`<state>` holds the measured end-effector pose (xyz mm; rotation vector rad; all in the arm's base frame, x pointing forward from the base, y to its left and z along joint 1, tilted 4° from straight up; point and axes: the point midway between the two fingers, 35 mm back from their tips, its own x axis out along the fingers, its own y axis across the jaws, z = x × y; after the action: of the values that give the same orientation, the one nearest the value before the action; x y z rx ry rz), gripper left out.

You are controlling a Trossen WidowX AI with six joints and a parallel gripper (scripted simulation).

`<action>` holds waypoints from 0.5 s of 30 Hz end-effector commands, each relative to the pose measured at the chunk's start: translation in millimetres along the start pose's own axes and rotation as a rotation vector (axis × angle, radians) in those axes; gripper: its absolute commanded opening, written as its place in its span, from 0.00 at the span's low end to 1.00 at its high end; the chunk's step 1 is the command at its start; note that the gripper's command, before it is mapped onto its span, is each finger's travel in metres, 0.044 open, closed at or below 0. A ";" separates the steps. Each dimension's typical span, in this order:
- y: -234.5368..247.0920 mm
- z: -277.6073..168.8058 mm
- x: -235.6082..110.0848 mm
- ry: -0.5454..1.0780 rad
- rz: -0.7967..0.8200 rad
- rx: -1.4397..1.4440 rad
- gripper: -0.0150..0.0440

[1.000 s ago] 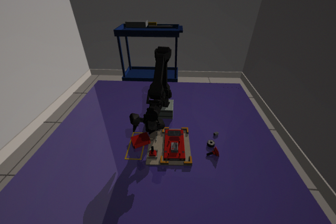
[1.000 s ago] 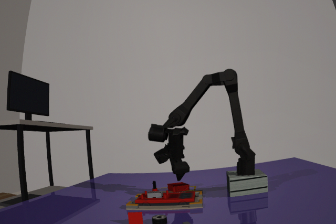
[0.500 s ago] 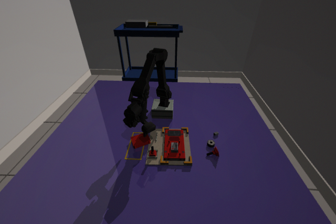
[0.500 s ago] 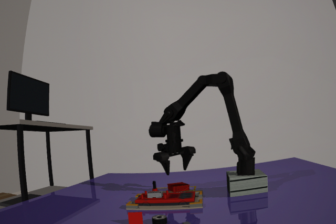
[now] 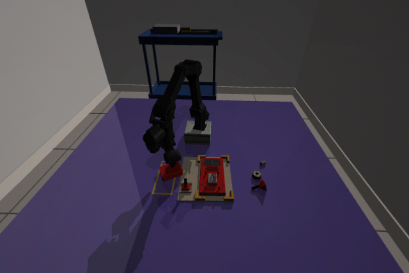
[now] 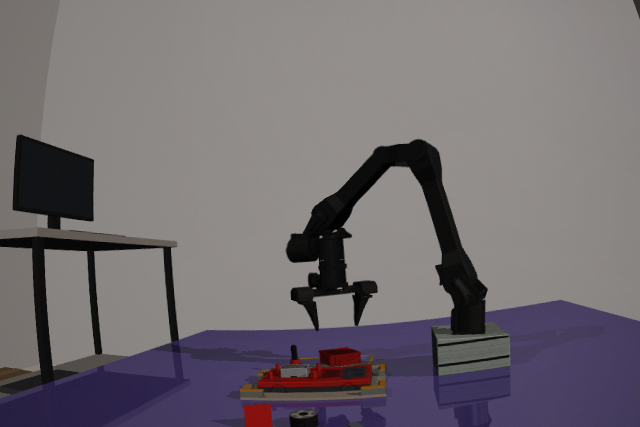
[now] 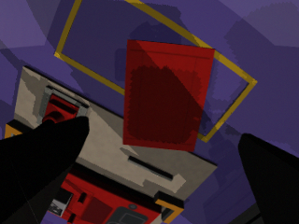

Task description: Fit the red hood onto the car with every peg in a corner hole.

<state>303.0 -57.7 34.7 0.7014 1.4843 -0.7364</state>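
The red hood (image 5: 170, 171) (image 6: 339, 357) (image 7: 163, 93) lies flat roof up, partly across the yellow outline and the edge of the jig board (image 5: 188, 163) (image 7: 105, 135). Its corner holes are hidden. My gripper (image 6: 336, 327) (image 7: 164, 132) is open and empty, pointing down above the hood. In the wrist view the hood shows between and ahead of the fingertips, its long sides turned slightly. The red chassis (image 5: 211, 189) (image 6: 330, 379) (image 7: 95, 205) sits in the jig's orange corners. The grey engine block (image 5: 212, 179) (image 6: 295, 371) is on its deck, with upright pegs (image 6: 318, 368) around it.
A red part with a black post (image 5: 185, 185) (image 6: 294, 352) stands on the board beside the hood. The yellow outline (image 5: 162, 193) (image 7: 91, 74) is on the table. A wheel (image 5: 256, 174) (image 6: 303, 418), a red piece (image 5: 262, 185) and a small grey block (image 5: 262, 162) lie beyond the jig.
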 end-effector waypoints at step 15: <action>1.1 -0.1 17.4 0.007 0.002 0.007 1.00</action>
<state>304.6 -58.1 22.6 0.7049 1.4787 -0.7361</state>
